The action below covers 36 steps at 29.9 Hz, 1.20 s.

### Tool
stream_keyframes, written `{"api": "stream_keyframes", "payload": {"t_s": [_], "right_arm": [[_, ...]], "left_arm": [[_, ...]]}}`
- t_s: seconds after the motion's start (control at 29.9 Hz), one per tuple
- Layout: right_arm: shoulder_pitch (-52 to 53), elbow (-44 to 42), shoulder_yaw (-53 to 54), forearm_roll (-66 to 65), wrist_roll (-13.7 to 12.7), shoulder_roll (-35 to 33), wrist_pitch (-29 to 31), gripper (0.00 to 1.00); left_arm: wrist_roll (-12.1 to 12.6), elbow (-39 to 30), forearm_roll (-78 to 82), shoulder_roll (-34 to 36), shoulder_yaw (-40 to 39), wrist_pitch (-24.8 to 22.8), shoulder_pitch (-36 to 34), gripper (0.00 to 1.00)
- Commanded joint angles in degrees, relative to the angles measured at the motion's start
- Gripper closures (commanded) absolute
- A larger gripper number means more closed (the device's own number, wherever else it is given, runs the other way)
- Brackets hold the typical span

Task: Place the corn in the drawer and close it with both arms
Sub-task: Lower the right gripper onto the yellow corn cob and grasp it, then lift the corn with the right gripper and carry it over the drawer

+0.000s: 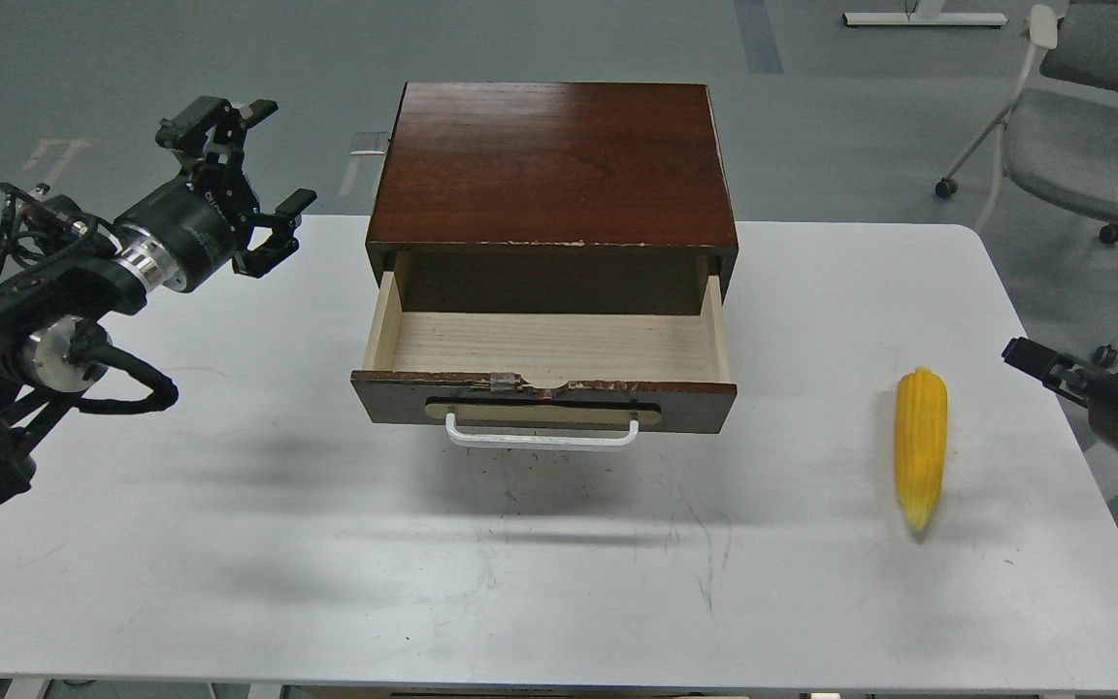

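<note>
The yellow corn (pixel 920 447) lies on the white table (pixel 229 544) at the right, point toward me. The dark brown drawer (pixel 549 345) is pulled open and empty, with pale wood inside and its white handle (pixel 540 437) facing me. My left gripper (pixel 276 155) is open and empty, hovering above the table's far left, left of the cabinet. My right gripper (pixel 1039 364) pokes in at the right edge, just right of the corn and level with its blunt end. It is seen small and dark, so its fingers cannot be told apart.
The drawer sits in a dark brown cabinet (pixel 554 160) at the table's back middle. A grey wheeled chair (pixel 1083 146) stands on the floor beyond the table's right back corner.
</note>
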Motion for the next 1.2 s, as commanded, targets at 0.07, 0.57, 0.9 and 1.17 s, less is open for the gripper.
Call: {"api": "stream_keyframes", "payload": {"t_s": [0.07,0.57,0.9,1.17], "right_arm": [[0.2,0.0,-0.7,-0.1,-1.6,5.0,-0.3,0.17],[1.2,-1.8,-7.7,-0.4,-7.3,11.2,-0.4,0.66],[3.0,-1.5,-7.3,4.8,-8.9,12.7,-4.0,1.00],[21.5,-0.2,-7.8,-6.7,4.7,8.3,-3.9,1.00]], "left_arm": [[0.0,0.0,0.0,-0.1,0.0,-0.1,0.0,0.02],[-1.1,0.1,0.0,0.7,0.1,-0.3,0.6,0.02],[-2.0,0.3,0.1,1.5,0.2,-0.5,0.7,0.02],[-2.1,0.3,0.0,1.1,0.0,-0.5,0.7,0.02]]}}
